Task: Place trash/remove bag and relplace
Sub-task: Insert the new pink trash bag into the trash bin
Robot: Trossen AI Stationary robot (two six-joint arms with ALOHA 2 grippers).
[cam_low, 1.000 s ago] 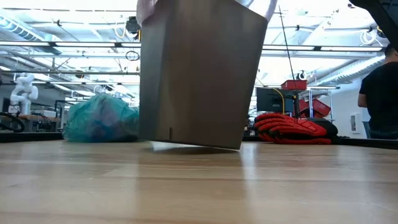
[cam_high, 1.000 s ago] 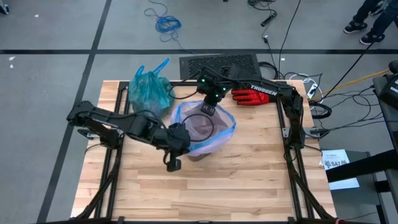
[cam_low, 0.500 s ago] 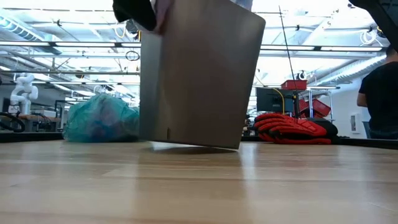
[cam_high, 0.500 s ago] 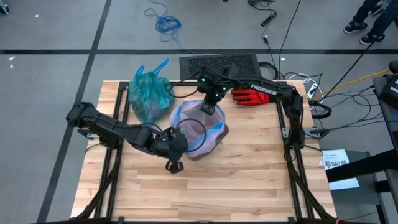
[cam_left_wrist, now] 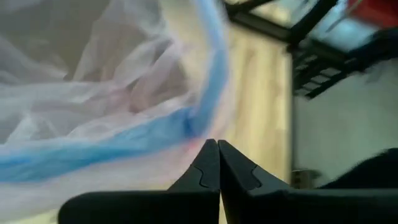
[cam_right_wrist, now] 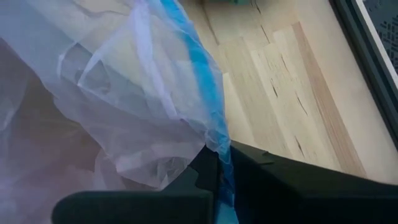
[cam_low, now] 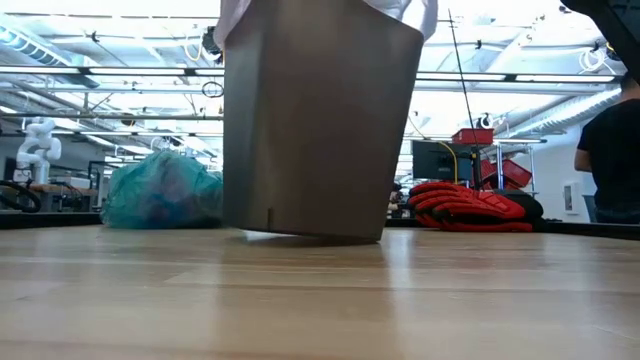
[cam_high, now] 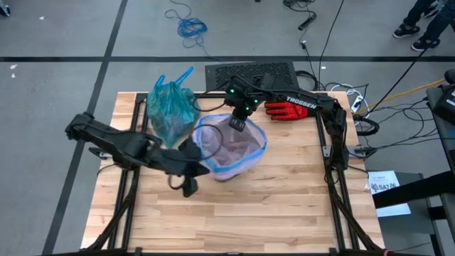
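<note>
A grey-brown bin (cam_low: 315, 125) stands mid-table with the pale pink bag (cam_high: 231, 146) in it; the bag's blue strip (cam_high: 259, 135) rings its mouth. My left gripper (cam_high: 195, 152) is shut just off the bag's left rim. My right gripper (cam_high: 239, 122) is shut at its far rim. The teal bag (cam_high: 170, 107), tied and full, rests on its base on the table left of the bin. It also shows in the low view (cam_low: 160, 192). No loose trash is in view. My left gripper holds nothing, just off the bag's left rim. It comes slanting from the table's left. The rim hangs outward over the bin's edge. My right gripper pinches the bag's blue-strip edge (cam_right_wrist: 214, 134) at the far rim between its two fingers (cam_right_wrist: 205, 171), coming from above and from the far side. The strip runs in between the fingers. The film below it hangs crumpled into the bin.
A red glove (cam_high: 284, 109) lies on the table's far right part, right of the right gripper. A dark mat (cam_high: 249, 73) sits behind the far edge. The near half of the wooden table (cam_high: 234, 213) is bare. A person (cam_low: 612, 150) stands in the room behind.
My left gripper has moved toward the table's left edge, still shut, leaving the bag's left rim behind. The bag's mouth, squashed half a second ago, is spread wide again. The bin, tipped to one side, has come back nearer upright.
</note>
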